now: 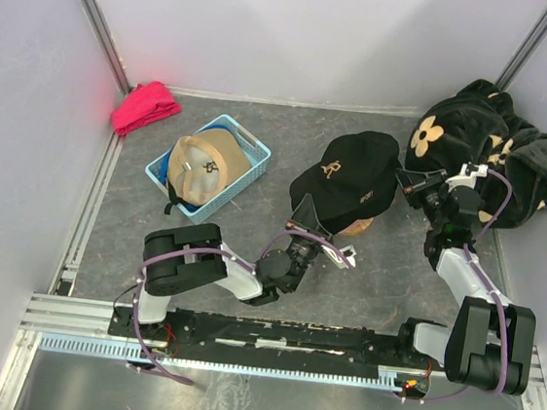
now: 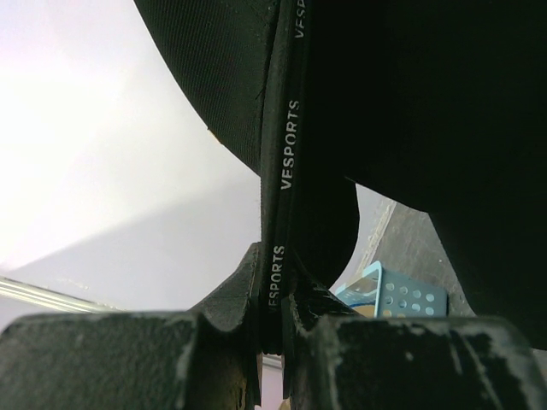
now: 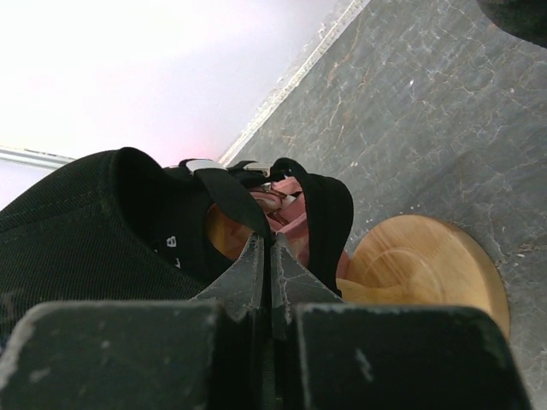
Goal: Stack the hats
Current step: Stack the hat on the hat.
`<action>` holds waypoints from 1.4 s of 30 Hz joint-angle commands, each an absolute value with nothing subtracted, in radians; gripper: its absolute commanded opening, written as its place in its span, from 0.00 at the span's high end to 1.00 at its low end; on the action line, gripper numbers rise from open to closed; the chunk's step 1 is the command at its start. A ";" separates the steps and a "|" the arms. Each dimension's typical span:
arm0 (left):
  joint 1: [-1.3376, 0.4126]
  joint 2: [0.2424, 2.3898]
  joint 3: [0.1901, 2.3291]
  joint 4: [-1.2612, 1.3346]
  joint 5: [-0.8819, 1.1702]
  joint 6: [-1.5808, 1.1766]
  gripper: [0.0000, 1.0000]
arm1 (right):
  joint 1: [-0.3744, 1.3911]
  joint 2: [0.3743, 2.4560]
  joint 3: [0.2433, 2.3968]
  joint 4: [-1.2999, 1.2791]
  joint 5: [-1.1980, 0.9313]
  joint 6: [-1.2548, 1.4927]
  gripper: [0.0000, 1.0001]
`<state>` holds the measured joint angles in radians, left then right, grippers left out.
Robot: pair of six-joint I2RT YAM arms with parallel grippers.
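Note:
A black hat [image 1: 355,170] with a gold logo hangs over a wooden stand [image 1: 357,228] at the table's middle. My left gripper [image 1: 304,215] is shut on its near edge; the left wrist view shows the jaws [image 2: 273,303] pinching a black band with white lettering. My right gripper [image 1: 406,183] is shut on the hat's back strap [image 3: 231,201], pinched at the tips [image 3: 272,246]. Under the black hat [image 3: 68,239] a pink hat [image 3: 295,205] shows on the stand [image 3: 427,265]. A tan hat [image 1: 205,159] lies in the blue basket [image 1: 246,136], over a bright blue one [image 1: 163,165].
A red-pink cloth bundle [image 1: 145,106] lies in the back left corner. Big black plush fabric with beige flowers [image 1: 499,150] is piled at the back right, just behind my right arm. White walls close the table on three sides.

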<state>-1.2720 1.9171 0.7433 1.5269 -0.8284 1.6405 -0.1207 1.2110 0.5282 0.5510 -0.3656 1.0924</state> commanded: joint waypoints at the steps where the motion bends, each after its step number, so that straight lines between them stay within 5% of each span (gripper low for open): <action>1: -1.301 1.937 0.747 1.732 -0.879 1.580 0.97 | -0.140 1.219 0.505 0.466 -0.262 1.027 0.98; 42: -1.312 2.184 0.709 1.731 -1.101 1.301 0.97 | -0.171 1.225 0.503 0.397 -0.193 0.958 0.98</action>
<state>-1.2995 2.0930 0.7620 1.5562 -0.9176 1.4235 -0.1219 1.2049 0.5251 0.5034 -0.3393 1.0191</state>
